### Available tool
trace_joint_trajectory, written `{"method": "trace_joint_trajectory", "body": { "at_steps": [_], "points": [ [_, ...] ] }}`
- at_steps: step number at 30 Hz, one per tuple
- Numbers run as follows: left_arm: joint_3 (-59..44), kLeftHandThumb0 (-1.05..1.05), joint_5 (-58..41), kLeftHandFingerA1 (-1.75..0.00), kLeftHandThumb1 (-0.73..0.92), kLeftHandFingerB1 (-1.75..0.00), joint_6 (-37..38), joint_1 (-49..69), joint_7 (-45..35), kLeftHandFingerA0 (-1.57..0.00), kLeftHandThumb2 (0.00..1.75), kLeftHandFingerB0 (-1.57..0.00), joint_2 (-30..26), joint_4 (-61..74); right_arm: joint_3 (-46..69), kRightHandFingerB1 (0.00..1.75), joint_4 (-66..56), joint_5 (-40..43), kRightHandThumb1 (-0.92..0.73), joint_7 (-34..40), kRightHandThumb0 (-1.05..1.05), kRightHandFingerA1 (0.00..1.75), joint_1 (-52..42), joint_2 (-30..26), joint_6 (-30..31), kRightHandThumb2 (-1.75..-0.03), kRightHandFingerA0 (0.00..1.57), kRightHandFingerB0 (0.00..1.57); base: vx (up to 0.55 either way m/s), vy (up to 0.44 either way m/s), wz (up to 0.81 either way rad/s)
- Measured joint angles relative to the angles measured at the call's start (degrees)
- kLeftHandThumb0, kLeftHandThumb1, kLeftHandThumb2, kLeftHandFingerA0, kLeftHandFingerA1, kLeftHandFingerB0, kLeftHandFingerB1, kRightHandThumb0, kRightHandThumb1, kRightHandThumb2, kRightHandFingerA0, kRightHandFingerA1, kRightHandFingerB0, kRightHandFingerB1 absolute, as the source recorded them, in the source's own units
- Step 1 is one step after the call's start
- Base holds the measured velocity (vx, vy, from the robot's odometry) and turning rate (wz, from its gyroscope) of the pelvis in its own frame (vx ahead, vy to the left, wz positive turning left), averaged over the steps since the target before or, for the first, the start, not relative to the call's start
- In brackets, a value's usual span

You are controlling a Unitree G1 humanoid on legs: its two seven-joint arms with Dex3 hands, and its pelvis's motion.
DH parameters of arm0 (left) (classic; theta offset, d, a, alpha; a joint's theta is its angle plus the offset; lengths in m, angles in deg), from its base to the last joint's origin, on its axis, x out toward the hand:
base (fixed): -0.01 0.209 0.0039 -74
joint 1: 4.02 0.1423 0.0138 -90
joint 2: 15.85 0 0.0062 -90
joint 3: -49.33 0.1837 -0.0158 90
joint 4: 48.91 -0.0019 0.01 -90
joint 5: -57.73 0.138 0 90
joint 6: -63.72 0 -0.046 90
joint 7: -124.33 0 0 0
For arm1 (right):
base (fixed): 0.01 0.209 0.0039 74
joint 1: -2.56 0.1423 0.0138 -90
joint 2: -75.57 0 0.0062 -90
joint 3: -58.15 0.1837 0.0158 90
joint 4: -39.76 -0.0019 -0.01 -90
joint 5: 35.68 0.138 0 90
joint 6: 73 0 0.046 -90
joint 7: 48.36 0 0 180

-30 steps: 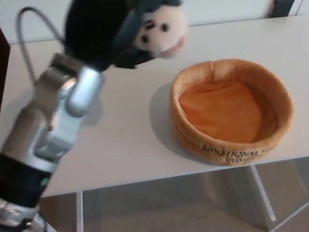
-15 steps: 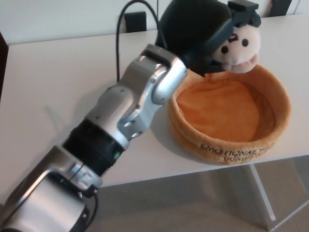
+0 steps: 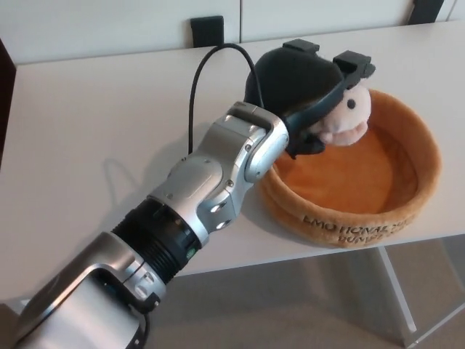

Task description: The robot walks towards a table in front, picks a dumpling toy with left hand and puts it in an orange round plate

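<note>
Table (image 3: 87, 145): white, bearing the plate near its front edge.
Orange round plate (image 3: 407, 196): no toy resting in it yet.
Left hand (image 3: 305, 87): opened at the dumpling toy (image 3: 345, 120), held over the plate's rear-left rim.
Release judged under way.

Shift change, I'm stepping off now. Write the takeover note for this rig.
Left hand: opened at the dumpling toy, held over the back-left part of the orange plate.
Right hand: not in view.
Plate sits at the near right edge of the white table.
Done: toy picked up and carried above the plate.
Left: lower if needed, let the toy settle inside, withdraw the arm.
</note>
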Motion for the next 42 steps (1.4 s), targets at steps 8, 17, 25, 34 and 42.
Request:
{"method": "trace_joint_trajectory", "body": {
  "at_steps": [8, 17, 25, 34, 42],
  "points": [
    [4.0, -0.87, 1.7, 0.0, 0.46, 0.0, -2.0, -1.1, -8.4, 0.0, 0.58, 0.0, -2.1, 0.2, 0.0, 0.41, 0.0, -0.1, -0.75, 0.0, -0.38, 0.55, 0.9, 0.2, 0.0, -0.63, 0.63, 0.52, 0.0, 0.0, 0.0],
    [7.1, -1.04, 2.4, 0.0, 0.53, 0.0, -3.2, -3.9, -17.2, 0.0, 0.57, 0.0, -4.1, 0.3, -0.3, 0.39, -0.1, -0.3, -0.76, 0.0, -0.38, 0.54, 1.9, 0.3, -0.1, -0.63, 0.59, 0.48, 0.0, 0.0, 0.0],
    [6.6, -0.99, 2.5, 0.0, 0.52, 0.0, -3.7, -5.5, -25.3, 0.0, 0.62, 0.0, -6.4, 5.9, -1.2, 0.4, -0.1, -0.5, -0.76, 0.0, -0.37, 0.55, 1.8, 0.3, -0.2, -0.63, 0.66, 0.51, 0.0, 0.0, 0.0],
    [-4.8, -1.01, -0.1, 0.0, 0.5, 0.0, -4.6, -9.7, -33.5, 0.0, 0.65, 0.0, -14.4, 24.6, -1.8, 0.38, 0.1, -0.6, -0.74, 0.1, -0.36, 0.53, 1.7, 0.4, -0.1, -0.63, 0.63, 0.48, 0.0, 0.0, 0.0],
    [-15.7, -0.32, -4.1, -0.48, 0.22, -0.47, -4.6, -7.9, -38.9, 0.0, 0.83, 0.0, -23.1, 42.6, -1.9, 0.38, 0.2, -0.7, -0.75, 0.1, -0.36, 0.52, 1.5, 0.4, -0.1, -0.62, 0.61, 0.46, 0.0, 0.0, 0.0]
  ]
}}
